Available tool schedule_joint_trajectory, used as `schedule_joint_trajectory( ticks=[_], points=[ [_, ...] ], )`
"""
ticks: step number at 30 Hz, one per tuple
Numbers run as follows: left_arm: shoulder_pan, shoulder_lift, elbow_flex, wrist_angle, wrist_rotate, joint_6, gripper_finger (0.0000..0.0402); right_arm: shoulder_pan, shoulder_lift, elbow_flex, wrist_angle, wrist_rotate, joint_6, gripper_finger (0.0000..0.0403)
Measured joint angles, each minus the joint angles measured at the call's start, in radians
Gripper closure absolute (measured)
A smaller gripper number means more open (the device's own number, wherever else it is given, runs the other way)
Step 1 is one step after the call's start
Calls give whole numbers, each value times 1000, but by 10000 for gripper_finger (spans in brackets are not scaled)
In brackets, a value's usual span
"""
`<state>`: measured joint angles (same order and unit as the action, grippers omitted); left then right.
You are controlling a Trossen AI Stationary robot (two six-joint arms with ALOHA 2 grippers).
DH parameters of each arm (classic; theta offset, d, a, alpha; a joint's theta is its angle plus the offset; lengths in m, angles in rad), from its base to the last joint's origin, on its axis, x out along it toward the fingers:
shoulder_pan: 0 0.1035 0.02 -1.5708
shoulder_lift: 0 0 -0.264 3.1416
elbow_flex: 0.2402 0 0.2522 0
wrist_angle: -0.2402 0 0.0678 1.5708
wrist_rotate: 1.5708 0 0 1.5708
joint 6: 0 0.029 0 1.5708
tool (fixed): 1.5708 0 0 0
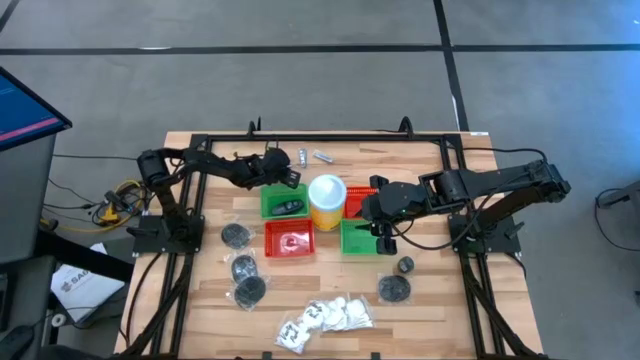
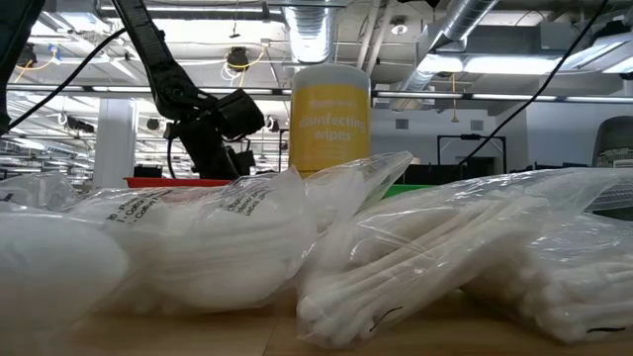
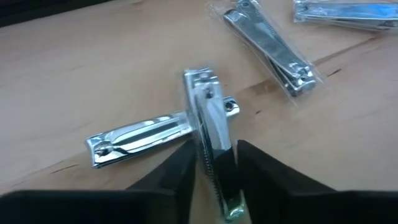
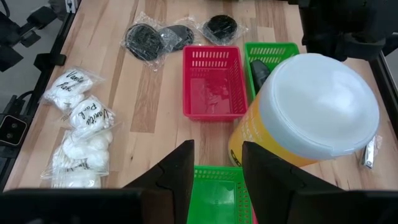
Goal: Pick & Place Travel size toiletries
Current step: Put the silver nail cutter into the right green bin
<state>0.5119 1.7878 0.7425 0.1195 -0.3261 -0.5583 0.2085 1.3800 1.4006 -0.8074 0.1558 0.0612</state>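
Observation:
A silvery nail clipper (image 3: 208, 106), crossed over another one, lies on the wooden table near the far edge. My left gripper (image 3: 214, 152) (image 1: 278, 163) is shut on it. Two more bagged clippers (image 3: 267, 46) (image 3: 348, 12) lie just beyond it. My right gripper (image 4: 216, 165) (image 1: 383, 235) hangs open and holds nothing, above a green basket (image 4: 217, 196) and beside the yellow cup (image 4: 311, 112). Dark round pieces in clear bags (image 1: 243, 267) and white pieces in printed packets (image 1: 325, 318) rest flat on the table nearer the front. My left gripper pinches the nail clipper's body (image 3: 211, 158) by its two long sides, at the end nearest the wrist. The fingers (image 3: 180, 171) slant down from above and run along the body. The clipper lies on the table, another clipper sticking out from under it.
A red basket (image 1: 289, 240), a green basket (image 1: 285, 203) holding a dark piece, another red basket (image 1: 360, 205) and the green one (image 1: 360, 238) crowd round the yellow cup (image 1: 327, 200) at mid-table. More dark bagged pieces (image 1: 393, 288) lie front right. A black frame (image 1: 200, 140) rims the table.

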Motion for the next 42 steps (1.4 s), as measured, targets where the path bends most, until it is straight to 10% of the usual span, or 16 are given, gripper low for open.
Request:
schedule_joint_trajectory(
  ticks=[5, 42],
  points=[
    [1, 1, 0, 3, 4, 0, 366, 0, 0, 0, 0, 0, 0, 278],
    [-85, -245, -3, -55, -19, 54, 367, 0, 0, 0, -1, 0, 10, 278]
  ],
)
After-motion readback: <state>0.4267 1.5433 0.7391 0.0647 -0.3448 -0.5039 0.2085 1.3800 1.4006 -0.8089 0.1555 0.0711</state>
